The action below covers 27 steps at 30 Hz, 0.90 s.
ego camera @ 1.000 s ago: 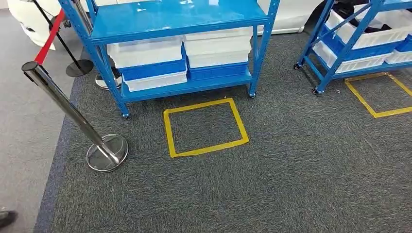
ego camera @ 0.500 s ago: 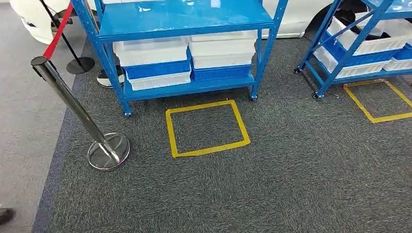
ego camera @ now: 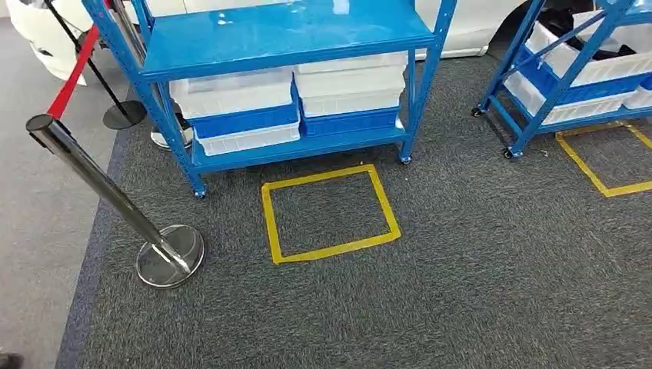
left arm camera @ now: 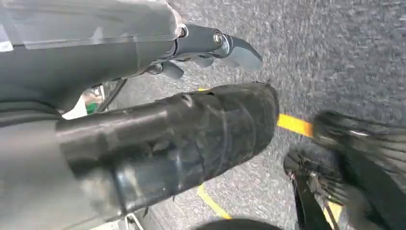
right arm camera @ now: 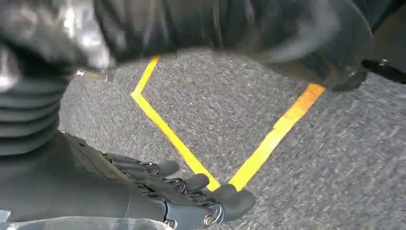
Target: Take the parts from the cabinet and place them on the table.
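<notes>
The blue cabinet point(ego camera: 284, 77) stands on grey carpet point(ego camera: 461, 292), well apart from both hands, which hang low over the floor. Stacked white and blue bins point(ego camera: 288, 108) sit on the cabinet's lower shelf; whatever parts they hold cannot be made out. The left hand point(left arm camera: 206, 48) holds nothing, its fingers point(left arm camera: 239, 48) loosely extended and slightly apart. The right hand point(right arm camera: 191, 196) also holds nothing, its dark fingers point(right arm camera: 225, 199) lying side by side, gently curled. The cabinet's top is cut off by the frame. Just in front of the cabinet a yellow tape square point(ego camera: 330, 213) marks the carpet. Beside the cabinet leans a chrome stanchion point(ego camera: 115, 200) with a red belt point(ego camera: 73, 73). On the cabinet's other side stands a second blue rack point(ego camera: 569, 69), with another tape outline point(ego camera: 607, 161) before it.
</notes>
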Tool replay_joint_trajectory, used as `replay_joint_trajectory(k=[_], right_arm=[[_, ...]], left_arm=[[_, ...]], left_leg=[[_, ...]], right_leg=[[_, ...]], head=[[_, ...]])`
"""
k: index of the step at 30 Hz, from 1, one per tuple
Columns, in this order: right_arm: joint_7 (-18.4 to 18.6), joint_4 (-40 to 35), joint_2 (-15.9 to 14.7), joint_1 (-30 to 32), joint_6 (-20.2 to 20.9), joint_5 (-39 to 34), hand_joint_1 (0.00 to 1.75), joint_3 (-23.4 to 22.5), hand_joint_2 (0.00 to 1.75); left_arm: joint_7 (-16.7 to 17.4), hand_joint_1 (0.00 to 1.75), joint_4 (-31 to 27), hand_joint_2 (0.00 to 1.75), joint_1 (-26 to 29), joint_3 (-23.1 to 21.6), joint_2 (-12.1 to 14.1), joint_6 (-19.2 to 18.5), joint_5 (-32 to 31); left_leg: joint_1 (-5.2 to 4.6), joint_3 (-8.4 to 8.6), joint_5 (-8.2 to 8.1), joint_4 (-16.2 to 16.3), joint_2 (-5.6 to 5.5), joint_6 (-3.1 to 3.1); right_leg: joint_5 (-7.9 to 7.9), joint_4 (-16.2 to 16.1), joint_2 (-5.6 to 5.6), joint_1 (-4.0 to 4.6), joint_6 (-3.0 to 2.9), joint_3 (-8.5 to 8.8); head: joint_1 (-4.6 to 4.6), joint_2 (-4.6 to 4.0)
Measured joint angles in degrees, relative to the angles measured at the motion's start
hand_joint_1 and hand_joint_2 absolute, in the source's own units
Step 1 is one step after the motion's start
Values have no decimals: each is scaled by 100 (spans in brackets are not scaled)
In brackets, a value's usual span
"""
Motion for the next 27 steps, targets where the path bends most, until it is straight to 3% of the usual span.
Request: replay_joint_trajectory(k=[1, 2, 3, 4, 5, 6, 7, 8, 9, 10, 11, 13, 14, 15, 16, 17, 18, 19, 20, 21, 22, 24, 25, 26, 27], right_arm=[[0, 2, 0, 15, 0, 0, 0, 0, 0], [0, 7, 9, 44, 0, 0, 0, 0, 0], [0, 22, 13, 31, 0, 0, 0, -4, 0], [4, 15, 17, 0, 0, 0, 0, -7, 0], [4, 11, 33, -31, 0, 0, 0, -7, 0], [0, -4, 46, -59, 2, 0, 0, -7, 0], [0, -24, 48, -108, 2, 0, 0, -9, 0], [0, -24, 48, -99, 2, 0, 0, -9, 0], [0, -24, 48, -93, 0, 0, 0, -11, 0], [0, -24, 48, -96, 0, 0, 0, -13, 0], [0, -24, 48, -96, 0, 2, 0, -13, 0], [0, -24, 48, -80, 0, 0, 0, -15, 0], [4, -22, 48, -50, 0, 0, 0, -17, 0], [4, -22, 46, -31, 0, 0, 0, -17, 0], [4, -20, 44, 3, 0, 0, 0, -17, 0], [4, -17, 39, 42, 0, 0, 0, -17, 0], [9, 17, 35, 99, 0, 0, 0, -20, 0], [13, 17, 31, 70, 0, 0, 0, -20, 0], [13, 4, 31, 13, 0, 0, 0, -20, 0], [13, -2, 33, 7, 0, 0, 0, -20, 0], [9, -11, 39, -25, 0, 0, 0, -20, 0], [7, -17, 46, -7, 0, 0, 0, -20, 0], [7, -17, 46, -8, 0, 0, 0, -22, 0], [7, -17, 48, -10, 0, 0, 0, -22, 0], [7, -17, 48, -6, 0, 0, 0, -22, 0]], left_arm=[[0, 0, 0, 0, 24, -2, 0, 0, 0], [0, 0, 0, 0, 62, -2, 0, 0, 0], [0, 0, 0, 0, 71, -4, 0, -4, 0], [-4, 0, 0, 0, 48, -7, -4, -2, 2], [-2, 0, 0, 0, 0, -15, 0, 4, 0], [0, 0, -2, 0, 0, -26, 0, 4, 0], [-4, 0, -2, 0, -45, -35, -2, 4, 0], [-2, 0, 0, 0, -8, -35, -4, 4, 0], [-4, 0, 0, 0, -1, -37, -2, 4, 0], [-7, 0, -2, 0, -4, -37, -4, 4, 0], [-7, 0, -2, 0, 0, -37, -4, 9, 0], [-7, 0, 0, 0, 13, -37, -4, 9, 0], [-2, 0, 0, 0, 23, -37, -11, 9, 0], [0, 0, 0, 0, 37, -37, -20, 9, 0], [0, 0, 0, 0, 42, -37, -22, 9, 0], [0, 0, 0, 0, 48, -37, -33, 9, 0], [2, 0, 0, 0, 53, -39, -35, 9, 0], [-2, 0, 0, 0, 49, -42, -42, 9, 0], [-2, 0, 0, 0, 21, -44, -39, 9, 0], [2, 0, 0, 0, -27, -46, -39, 9, 0], [-4, 0, -2, 0, -93, -52, -37, 9, 0], [-4, 0, 0, 0, -116, -57, -41, 9, 0], [-13, 0, 2, 0, -118, -57, -42, 0, 2], [-11, 0, 2, 0, -99, -57, -42, 2, 0], [-4, 0, 2, 0, -70, -57, -42, 2, 0]], left_leg=[[-3, 87, 444, -521, 1, 43], [-23, 86, 402, -506, 1, 84], [-95, 138, 425, -405, 10, 125], [-129, 248, 268, -550, 13, 197], [-139, 358, 133, -662, 28, 236], [-129, 555, -60, -873, 19, 288], [-72, 741, -145, -1036, 0, 325], [-61, 900, -194, -1170, -4, 348], [-46, 1081, -268, -1289, -5, 387], [-36, 1262, -338, -1364, -14, 389], [-30, 1442, -427, -1433, -31, 383], [-13, 1833, -623, -1545, -83, 350], [-4, 2013, -744, -1591, -111, 338], [7, 2230, -873, -1628, -121, 321], [13, 2423, -1016, -1649, -127, 310], [14, 2539, -1138, -1657, -126, 287], [-6, 2683, -1302, -1619, -132, 237], [-28, 2743, -1387, -1704, -142, 169], [-10, 2868, -1423, -1816, -140, 127], [0, 2939, -1348, -1819, -126, 113], [-26, 2814, -1118, -1506, -129, 56], [7, 2203, -747, -387, -72, 24], [19, 1818, -809, 91, -54, 9], [19, 1513, -989, 332, -50, -13], [19, 1183, -1399, 426, -43, -31]], right_leg=[[-97, -41, 1, 6, 16, 162], [-170, -125, 2, -5, 39, 245], [-196, -158, -20, 21, 108, 307], [-219, -290, 4, -29, 161, 403], [-224, -351, -3, -14, 195, 538], [-63, -183, -2, -7, 204, 480], [173, 314, 2, 0, 221, 235], [441, 912, 5, -13, 241, -136], [517, 1437, 4, -11, 283, -550], [364, 1745, 0, -16, 321, -898], [81, 1846, -2, -23, 326, -1157], [-538, 1755, -5, -25, 349, -1565], [-674, 1591, -6, -22, 346, -1729], [-559, 1325, -8, -16, 327, -1851], [-65, 967, -13, -10, 298, -1955], [684, 623, -23, -2, 274, -2043], [1686, 441, -43, 42, 227, -2098], [1445, 586, -20, 61, 165, -2030], [1397, 628, -6, 48, 105, -2018], [1267, 600, -8, 71, 56, -1965], [1204, 558, 25, 57, -2, -1832], [1043, 306, 12, 28, -56, -1494], [968, 196, 16, 26, -80, -1287], [893, 92, 27, 28, -82, -1095], [784, -42, 49, 28, -78, -817]], head=[[2, 0], [13, 0], [4, 0], [26, 4], [9, 4], [22, 4], [6, 13], [20, 6], [26, 4], [26, 7], [24, 4], [24, 2], [20, 6], [20, 4], [26, 2], [24, 2], [19, 0], [24, 2], [15, 2], [20, 2], [13, 4], [-4, 4], [2, 4], [-4, 4], [0, 2]])
